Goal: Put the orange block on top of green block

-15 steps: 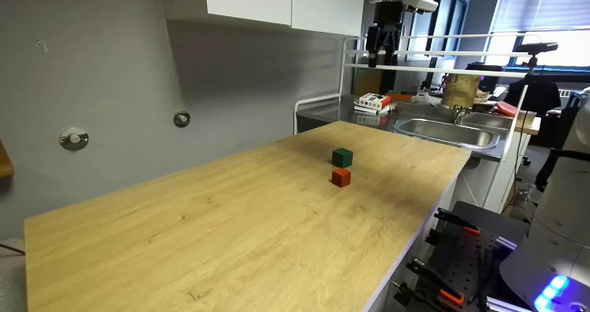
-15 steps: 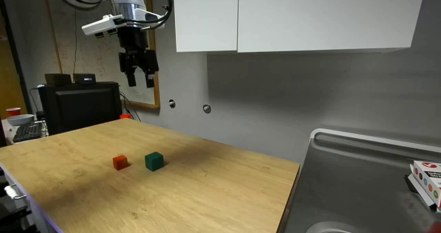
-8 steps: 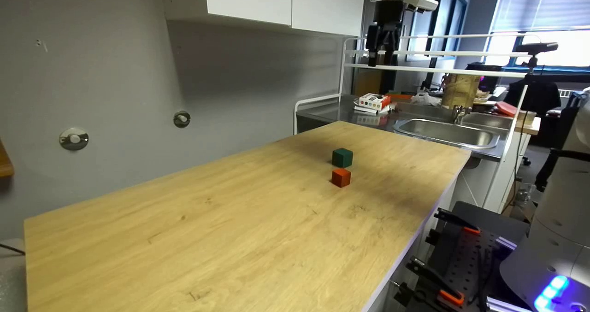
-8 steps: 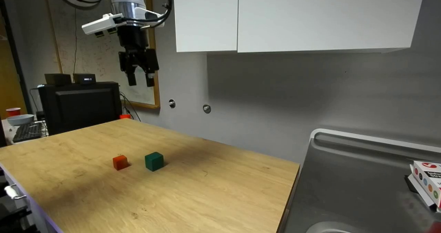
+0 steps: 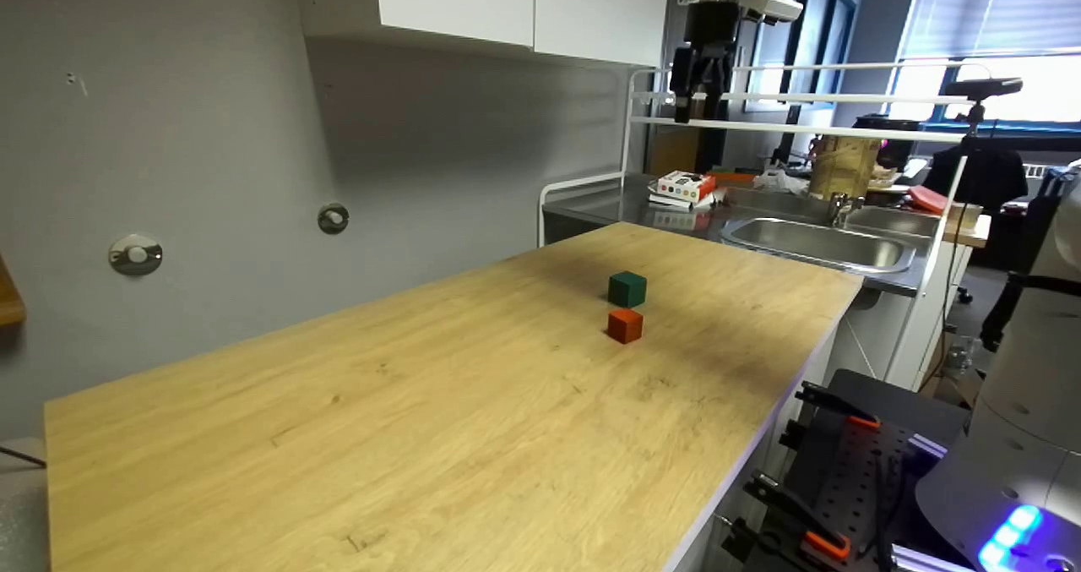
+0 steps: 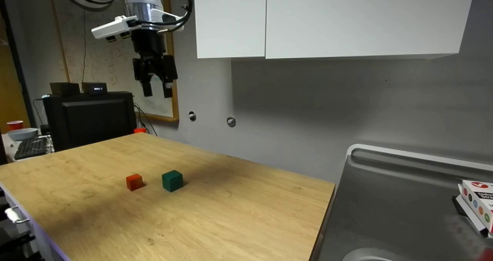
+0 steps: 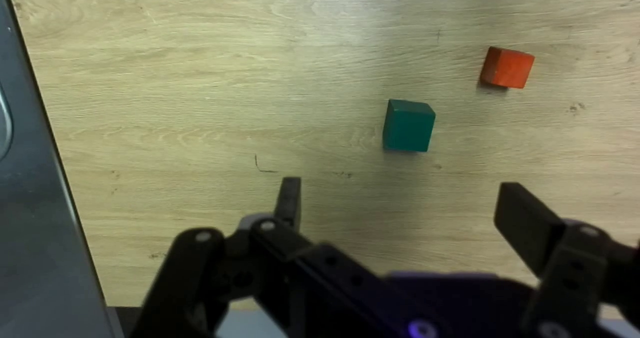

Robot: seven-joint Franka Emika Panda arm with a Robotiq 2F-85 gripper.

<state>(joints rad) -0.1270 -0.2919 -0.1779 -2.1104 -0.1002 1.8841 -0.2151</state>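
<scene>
The orange block (image 5: 625, 325) is a small reddish-orange cube lying on the wooden table, also seen in an exterior view (image 6: 134, 182) and in the wrist view (image 7: 508, 68). The green block (image 5: 627, 289) is a small dark green cube close beside it with a gap between them, also seen in an exterior view (image 6: 172, 181) and in the wrist view (image 7: 409, 126). My gripper (image 6: 158, 95) points down and hangs high above the table, apart from both blocks. In the wrist view the gripper (image 7: 400, 182) has its fingers wide apart with nothing between them.
The wooden table (image 5: 380, 420) runs along a grey wall. White cabinets (image 6: 346, 18) hang over its back side. A metal counter with a sink (image 5: 819, 242) and a small box (image 5: 686, 185) adjoins one end. A white rail frame (image 5: 802, 124) stands there. A black monitor (image 6: 96, 118) stands beyond the other end.
</scene>
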